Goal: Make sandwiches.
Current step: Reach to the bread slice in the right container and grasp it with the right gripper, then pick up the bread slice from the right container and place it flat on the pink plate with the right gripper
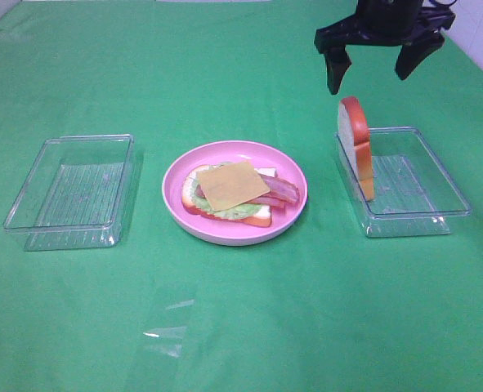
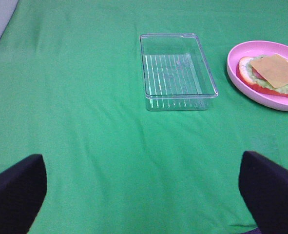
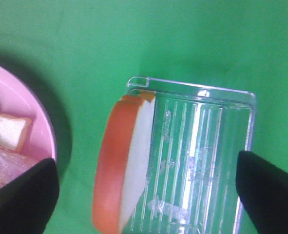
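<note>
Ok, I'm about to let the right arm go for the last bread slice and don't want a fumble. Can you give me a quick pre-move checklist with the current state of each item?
1. Right gripper open, nothing held: ok.
2. Bread slice reachable: ok; it stands on edge against the near-plate wall of the right tray, below the gripper.
3. Gripper centred over the slice: cannot tell; the right wrist view shows it nearer one finger.
4. Stack on the pink plate ready: ok; cheese square on top.
5. Left gripper clear of the plate: ok, open, over bare cloth.
</note>
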Robot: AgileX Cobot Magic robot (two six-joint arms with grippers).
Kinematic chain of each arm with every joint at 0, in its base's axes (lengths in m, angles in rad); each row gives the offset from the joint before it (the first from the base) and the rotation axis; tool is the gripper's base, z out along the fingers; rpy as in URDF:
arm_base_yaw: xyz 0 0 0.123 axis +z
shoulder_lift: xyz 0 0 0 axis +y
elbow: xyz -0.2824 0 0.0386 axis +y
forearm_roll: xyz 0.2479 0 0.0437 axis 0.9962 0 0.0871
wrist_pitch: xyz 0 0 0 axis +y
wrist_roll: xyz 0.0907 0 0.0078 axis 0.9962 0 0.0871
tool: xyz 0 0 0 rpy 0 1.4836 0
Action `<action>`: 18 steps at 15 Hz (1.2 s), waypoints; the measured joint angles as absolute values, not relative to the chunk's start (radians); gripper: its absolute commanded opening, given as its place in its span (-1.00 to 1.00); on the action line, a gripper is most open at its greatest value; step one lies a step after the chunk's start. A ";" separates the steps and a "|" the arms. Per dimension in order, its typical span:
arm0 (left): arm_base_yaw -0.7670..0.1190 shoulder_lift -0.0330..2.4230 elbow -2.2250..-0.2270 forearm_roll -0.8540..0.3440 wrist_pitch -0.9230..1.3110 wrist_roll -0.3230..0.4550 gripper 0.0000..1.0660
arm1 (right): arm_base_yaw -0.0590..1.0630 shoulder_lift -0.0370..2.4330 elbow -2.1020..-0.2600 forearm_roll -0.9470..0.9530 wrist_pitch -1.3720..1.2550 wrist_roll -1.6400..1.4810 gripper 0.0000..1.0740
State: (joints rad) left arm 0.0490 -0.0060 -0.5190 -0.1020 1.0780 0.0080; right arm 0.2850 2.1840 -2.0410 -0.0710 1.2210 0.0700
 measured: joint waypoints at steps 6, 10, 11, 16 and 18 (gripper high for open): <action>0.049 -0.006 -0.519 -0.102 1.078 0.008 0.89 | 0.285 2.330 -2.041 -0.058 1.220 0.088 0.76; 0.049 -0.006 -0.519 -0.102 1.078 0.008 0.89 | 0.285 2.340 -2.041 -0.065 1.220 0.088 -0.11; 0.049 -0.006 -0.519 -0.102 1.078 0.008 0.89 | 0.285 2.340 -2.041 -0.067 1.220 0.088 -0.47; 0.049 -0.006 -0.519 -0.102 1.078 0.008 0.89 | 0.285 2.339 -2.041 -0.075 1.220 0.084 -1.00; 0.049 -0.006 -0.519 -0.102 1.078 0.008 0.89 | 0.285 2.321 -2.041 -0.075 1.220 0.042 -1.00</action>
State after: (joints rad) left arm 0.0490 -0.0060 -0.5190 -0.1020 1.0780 0.0080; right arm 0.2850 2.3210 -2.0410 -0.0750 1.2200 0.0420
